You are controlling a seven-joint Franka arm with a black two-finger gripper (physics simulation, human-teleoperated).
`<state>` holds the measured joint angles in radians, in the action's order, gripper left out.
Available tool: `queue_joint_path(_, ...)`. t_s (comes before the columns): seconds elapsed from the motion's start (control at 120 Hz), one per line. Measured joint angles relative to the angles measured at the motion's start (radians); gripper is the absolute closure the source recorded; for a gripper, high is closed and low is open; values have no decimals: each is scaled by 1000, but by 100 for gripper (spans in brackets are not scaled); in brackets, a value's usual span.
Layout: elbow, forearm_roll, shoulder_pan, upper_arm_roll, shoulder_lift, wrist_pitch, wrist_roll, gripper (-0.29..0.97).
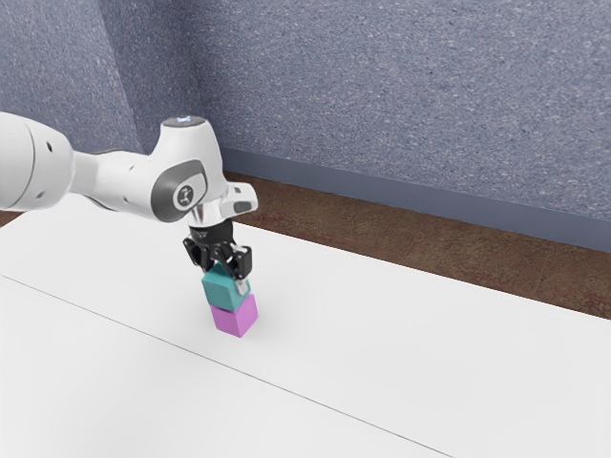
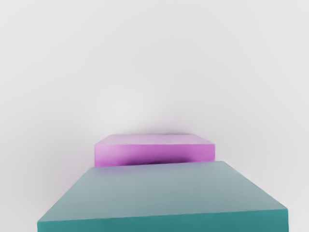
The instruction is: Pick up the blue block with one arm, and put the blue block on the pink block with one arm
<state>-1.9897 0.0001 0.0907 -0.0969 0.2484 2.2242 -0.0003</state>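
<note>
The white bench (image 1: 430, 363) spreads wide around the work, its far edge well behind the stack, so I have open room on every side and straight above. My arm (image 1: 115, 181) reaches in from the exterior view's left and points down over the blocks. The pink block (image 1: 237, 317) sits flat on the bench, and the blue block (image 1: 220, 289) appears seated on top of it, set a little toward the exterior view's left. The fingers (image 1: 242, 269) look clamped on the blue block's upper part. I judge this the placing step; the next move calls for letting go, then a straight lift without nudging the stack
</note>
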Motion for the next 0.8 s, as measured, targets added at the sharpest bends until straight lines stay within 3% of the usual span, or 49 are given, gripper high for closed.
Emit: queue_joint_path(0.8,25,-18,15,5,21,-20,100,37)
